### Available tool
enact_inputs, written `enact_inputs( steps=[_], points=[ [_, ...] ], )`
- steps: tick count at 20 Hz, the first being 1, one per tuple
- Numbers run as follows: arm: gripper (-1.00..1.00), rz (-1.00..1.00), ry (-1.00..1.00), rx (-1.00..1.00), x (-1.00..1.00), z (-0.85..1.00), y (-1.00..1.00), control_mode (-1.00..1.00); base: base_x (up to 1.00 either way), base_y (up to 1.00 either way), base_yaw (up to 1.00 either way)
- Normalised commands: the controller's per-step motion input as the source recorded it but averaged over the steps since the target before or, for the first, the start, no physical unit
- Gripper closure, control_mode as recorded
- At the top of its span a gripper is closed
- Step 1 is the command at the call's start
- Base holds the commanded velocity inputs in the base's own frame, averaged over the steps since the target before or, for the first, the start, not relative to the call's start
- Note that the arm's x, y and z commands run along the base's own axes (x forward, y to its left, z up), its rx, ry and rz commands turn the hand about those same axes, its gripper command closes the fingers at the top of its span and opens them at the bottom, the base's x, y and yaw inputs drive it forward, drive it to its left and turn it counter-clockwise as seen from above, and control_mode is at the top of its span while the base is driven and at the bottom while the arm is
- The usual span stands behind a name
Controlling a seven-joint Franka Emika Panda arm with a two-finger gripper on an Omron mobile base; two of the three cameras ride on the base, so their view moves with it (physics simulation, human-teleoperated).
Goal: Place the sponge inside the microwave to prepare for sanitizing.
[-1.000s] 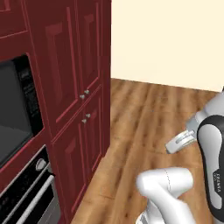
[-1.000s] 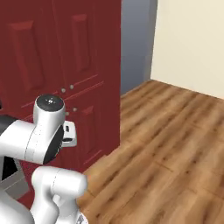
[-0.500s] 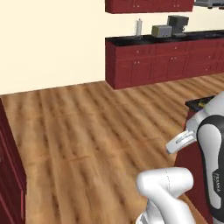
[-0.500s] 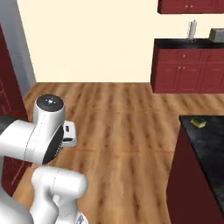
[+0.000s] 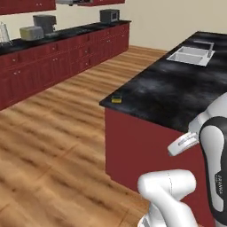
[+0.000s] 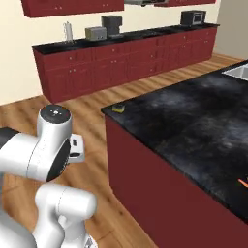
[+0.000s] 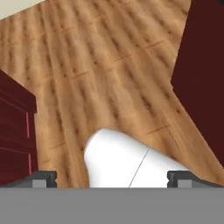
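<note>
On the near corner of a black island counter (image 5: 177, 93) sits one sponge (image 5: 116, 99), a small yellow block with a darker top, lying flat right at the counter's edge above the red cabinet side. From the right base camera the same sponge (image 6: 118, 108) rests at that corner, well apart from the robot arm.

Both base views have swung with the base since a second ago. Then they faced tall red cupboard doors with a black appliance at the left edge; half a second ago they showed open wood floor and a far run of cabinets; now the island counter takes up the right half of each view.

One gripper (image 7: 112, 177) shows in the hand view, looking down at the wood floor (image 7: 96, 78); its two dark fingertips (image 7: 43, 177) stand far apart at the bottom corners with nothing between them.

Along the back wall runs one long red cabinet row (image 6: 126, 58) carrying one toaster (image 6: 95, 33), one dark coffee machine (image 6: 112, 25) and one small black box (image 6: 193, 18) at the far end. One double sink (image 5: 190, 55) is set into the island's far side.
</note>
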Motion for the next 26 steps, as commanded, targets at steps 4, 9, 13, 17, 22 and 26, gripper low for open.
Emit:
enact_inputs(
  steps=[4, 9, 13, 17, 22, 26],
  points=[
    [-1.00, 0.00, 0.00, 0.00, 0.00, 0.00, 0.00, 1.00, 0.20, 0.18, -0.81],
    [-1.00, 0.00, 0.00, 0.00, 0.00, 0.00, 0.00, 1.00, 0.66, 0.46, -0.27],
    [-1.00, 0.00, 0.00, 0.00, 0.00, 0.00, 0.00, 1.00, 0.71, 0.55, -0.11],
    [-1.00, 0.00, 0.00, 0.00, 0.00, 0.00, 0.00, 1.00, 0.69, 0.47, -0.21],
    [-1.00, 0.00, 0.00, 0.00, 0.00, 0.00, 0.00, 1.00, 0.59, 0.42, -0.37],
    [-1.00, 0.00, 0.00, 0.00, 0.00, 0.00, 0.00, 1.00, 0.62, 0.49, -0.26]
  ],
)
